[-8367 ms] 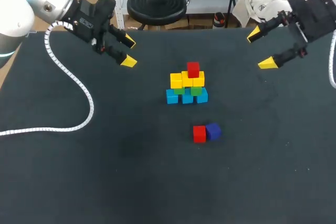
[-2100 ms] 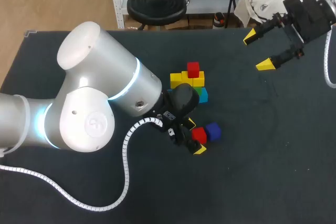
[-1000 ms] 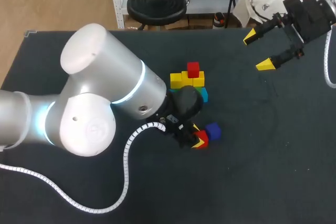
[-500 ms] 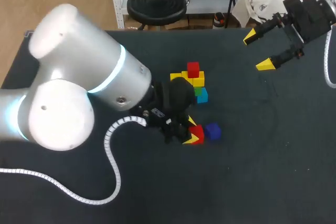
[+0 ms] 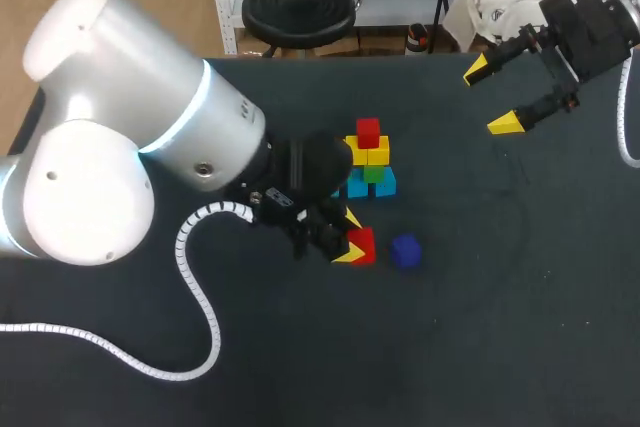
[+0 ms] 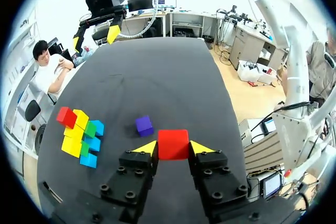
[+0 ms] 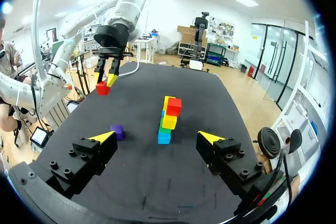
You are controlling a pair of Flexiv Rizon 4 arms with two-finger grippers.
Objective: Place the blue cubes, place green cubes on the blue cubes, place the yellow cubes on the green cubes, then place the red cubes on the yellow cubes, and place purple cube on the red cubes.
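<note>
- Worktop (image 5: 500, 327): a dark matte surface on which one stack (image 7: 168, 120) of cubes is carried near the middle. A loose purple cube (image 5: 405, 251) lies nearer the robot, apart from the stack.
- Stack: blue cubes (image 6: 93, 144) form the base, green cubes (image 6: 90, 128) are set on them, and yellow cubes (image 6: 73, 132) lie above. A single top red cube (image 5: 368, 132) is seated on the yellow layer.
- Left gripper (image 6: 173, 149): pinched on the held red cube (image 6: 173, 144), which is clamped from two sides between the yellow tips. The cube is plain and bright red, with crisp edges and no markings.
- Position of the held red cube: in the head view it is seen near the purple cube without touching it. It lies on the purple cube's left-arm side and nearer the robot than the stack.
- Right gripper (image 5: 495, 97): spread wide with nothing between its fingers. It is held over the far right part of the worktop, well apart from all the cubes.
- Left wrist view: the layers are shown as three blue, two green and three yellow cubes. In the head view the stack's left part is covered by the left arm (image 5: 150, 177).
- Right wrist view: the stack is shown side-on as a narrow column, with the left gripper and its cube beyond the purple cube. The held red cube is raised above the worktop.
</note>
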